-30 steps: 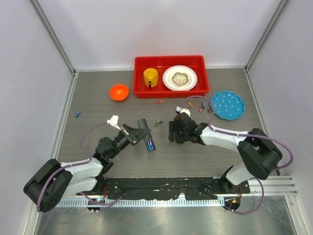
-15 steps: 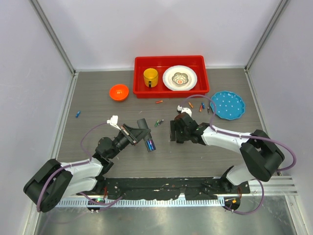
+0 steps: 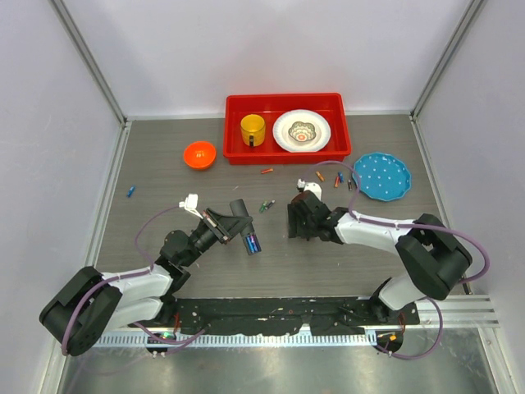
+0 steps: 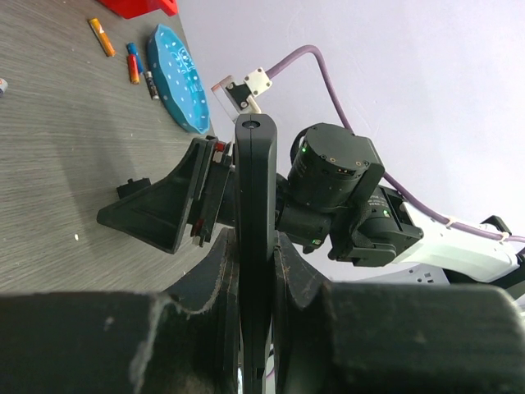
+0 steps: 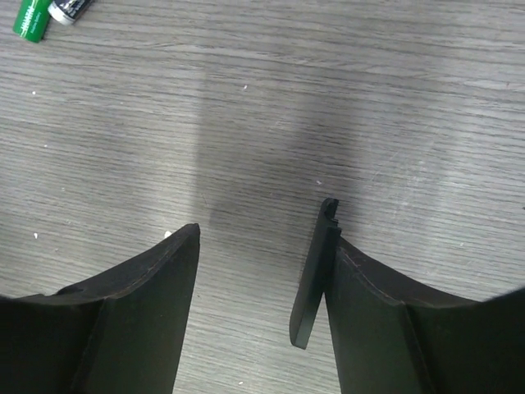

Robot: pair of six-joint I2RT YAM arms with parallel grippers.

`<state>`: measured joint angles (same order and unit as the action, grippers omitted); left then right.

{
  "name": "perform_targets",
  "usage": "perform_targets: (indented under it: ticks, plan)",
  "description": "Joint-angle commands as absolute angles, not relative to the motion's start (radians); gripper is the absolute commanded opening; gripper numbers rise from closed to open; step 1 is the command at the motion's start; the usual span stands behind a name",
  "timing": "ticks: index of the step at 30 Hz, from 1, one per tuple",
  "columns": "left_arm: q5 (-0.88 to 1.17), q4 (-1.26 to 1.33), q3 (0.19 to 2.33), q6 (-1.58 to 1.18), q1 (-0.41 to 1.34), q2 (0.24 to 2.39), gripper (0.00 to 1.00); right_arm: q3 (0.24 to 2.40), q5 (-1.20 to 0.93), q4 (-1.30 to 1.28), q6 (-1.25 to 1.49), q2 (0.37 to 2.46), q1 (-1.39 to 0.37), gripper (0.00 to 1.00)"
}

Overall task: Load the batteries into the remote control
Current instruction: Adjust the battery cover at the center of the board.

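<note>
My left gripper (image 3: 230, 225) is shut on the remote control (image 3: 245, 223), a slim black bar held edge-on above the table, with a blue cell showing at its near end. In the left wrist view the remote control (image 4: 255, 189) stands upright between the fingers of the left gripper (image 4: 256, 250). The right gripper (image 3: 294, 219) hovers low just right of it, open. A thin black cover piece (image 5: 315, 275) leans against the right finger of the right gripper (image 5: 262, 226); the left finger stands apart from it. Loose batteries (image 3: 267, 204) lie between the arms, with a green one (image 5: 33, 18) at the top left.
More batteries (image 3: 337, 178) lie near the blue plate (image 3: 381, 176), one orange (image 3: 267, 171) and one blue (image 3: 130, 191). At the back, a red tray (image 3: 287, 153) holds a yellow cup (image 3: 253, 129) and a white plate (image 3: 302, 130). An orange bowl (image 3: 199, 153) sits left of it.
The right gripper has edged slightly to the right and its jaws have narrowed a little. The left arm and the remote have not moved.
</note>
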<state>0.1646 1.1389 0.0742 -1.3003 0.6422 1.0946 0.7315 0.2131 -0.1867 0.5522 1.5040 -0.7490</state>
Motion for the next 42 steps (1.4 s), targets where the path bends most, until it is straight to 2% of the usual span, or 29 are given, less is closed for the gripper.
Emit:
perform_targets:
  ticks: [1,3,4,6,7,11,16,19,26,29,30,33,36,42]
  plan:
    - [0.153,1.177,0.072,-1.282,0.646,1.086,0.00,0.686,0.259,-0.193,0.574,1.516,-0.746,0.56]
    - [0.155,1.178,0.072,-1.282,0.646,1.088,0.00,0.677,0.267,-0.193,0.581,1.505,-0.738,0.44]
    - [0.155,1.178,0.072,-1.282,0.647,1.089,0.00,0.664,0.270,-0.195,0.586,1.500,-0.733,0.32]
    - [0.155,1.178,0.072,-1.284,0.646,1.091,0.00,0.655,0.273,-0.201,0.589,1.491,-0.718,0.21]
    - [0.155,1.178,0.072,-1.284,0.646,1.089,0.00,0.643,0.275,-0.202,0.592,1.488,-0.713,0.12]
    - [0.156,1.178,0.071,-1.284,0.646,1.088,0.00,0.594,0.250,-0.138,0.586,1.407,-0.709,0.01]
    - [0.150,1.178,0.071,-1.285,0.646,1.088,0.00,0.451,0.006,0.154,0.655,1.209,-0.687,0.01]
    - [0.150,1.183,0.074,-1.289,0.647,1.091,0.00,0.414,-0.106,0.259,0.738,1.241,-0.672,0.01]
    - [0.150,1.187,0.066,-1.295,0.647,1.078,0.00,0.347,-0.088,0.377,0.819,1.354,-0.667,0.02]
    - [0.147,1.177,0.063,-1.293,0.647,1.071,0.00,0.347,-0.026,0.324,0.807,1.379,-0.666,0.20]
    - [0.147,1.172,0.061,-1.293,0.647,1.063,0.00,0.345,-0.011,0.307,0.804,1.378,-0.666,0.31]
    - [0.141,1.158,0.061,-1.289,0.647,1.058,0.00,0.341,0.047,0.252,0.792,1.353,-0.663,0.40]
    - [0.141,1.155,0.064,-1.287,0.647,1.061,0.00,0.341,0.078,0.201,0.781,1.336,-0.660,0.45]
    - [0.150,1.163,0.075,-1.287,0.647,1.083,0.00,0.348,0.129,0.104,0.756,1.286,-0.649,0.47]
